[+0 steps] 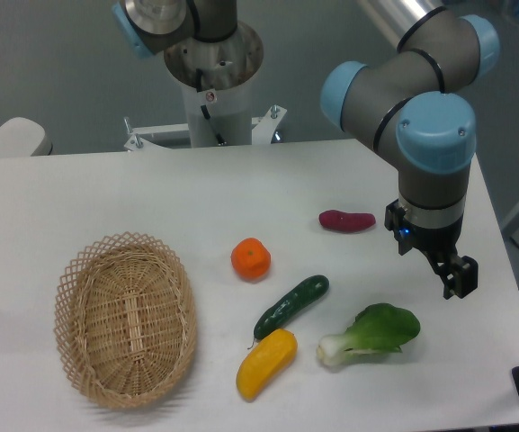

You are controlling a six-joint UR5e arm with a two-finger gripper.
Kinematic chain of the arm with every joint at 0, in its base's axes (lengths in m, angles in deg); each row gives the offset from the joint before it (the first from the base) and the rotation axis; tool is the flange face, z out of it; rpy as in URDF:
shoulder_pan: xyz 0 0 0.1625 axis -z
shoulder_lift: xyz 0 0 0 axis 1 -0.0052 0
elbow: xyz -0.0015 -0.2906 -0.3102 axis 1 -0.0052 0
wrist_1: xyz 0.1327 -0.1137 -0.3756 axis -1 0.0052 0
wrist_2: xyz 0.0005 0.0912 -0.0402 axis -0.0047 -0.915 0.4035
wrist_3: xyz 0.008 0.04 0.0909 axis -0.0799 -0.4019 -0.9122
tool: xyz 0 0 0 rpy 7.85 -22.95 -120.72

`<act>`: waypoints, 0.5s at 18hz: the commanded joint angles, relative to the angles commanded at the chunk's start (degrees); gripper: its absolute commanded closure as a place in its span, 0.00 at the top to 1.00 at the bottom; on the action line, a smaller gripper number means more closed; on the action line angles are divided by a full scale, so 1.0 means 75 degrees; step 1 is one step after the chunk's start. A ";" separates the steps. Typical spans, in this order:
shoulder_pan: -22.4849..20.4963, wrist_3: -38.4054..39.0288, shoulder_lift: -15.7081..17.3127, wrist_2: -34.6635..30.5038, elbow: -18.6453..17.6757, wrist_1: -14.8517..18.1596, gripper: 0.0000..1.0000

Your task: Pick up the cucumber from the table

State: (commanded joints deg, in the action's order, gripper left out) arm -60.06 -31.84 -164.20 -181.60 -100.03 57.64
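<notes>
The cucumber (291,306) is slim, dark green and glossy. It lies diagonally on the white table (151,198), right of centre, with its lower end almost touching the yellow pepper (265,363). My gripper (460,281) hangs from the arm above the table's right side, well to the right of the cucumber and above the bok choy (373,334). It holds nothing. I see its dark fingers (462,273) spread apart, with an open gap between them.
An orange (251,258) sits just left of the cucumber's upper end. A purple sweet potato (346,220) lies further back. A wicker basket (126,317) stands at the left front. The robot base (214,81) is at the back edge.
</notes>
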 joint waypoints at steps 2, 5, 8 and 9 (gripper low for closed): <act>0.0012 0.0000 0.0000 0.0000 -0.0035 0.0000 1.00; 0.0012 0.0023 0.0000 0.0012 -0.0058 0.0000 1.00; 0.0000 0.0035 0.0000 0.0023 -0.0082 0.0000 1.00; 0.0000 0.0058 0.0000 -0.0011 -0.0082 0.0000 1.00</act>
State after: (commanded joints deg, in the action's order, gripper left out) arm -60.06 -31.40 -164.20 -181.68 -100.65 57.64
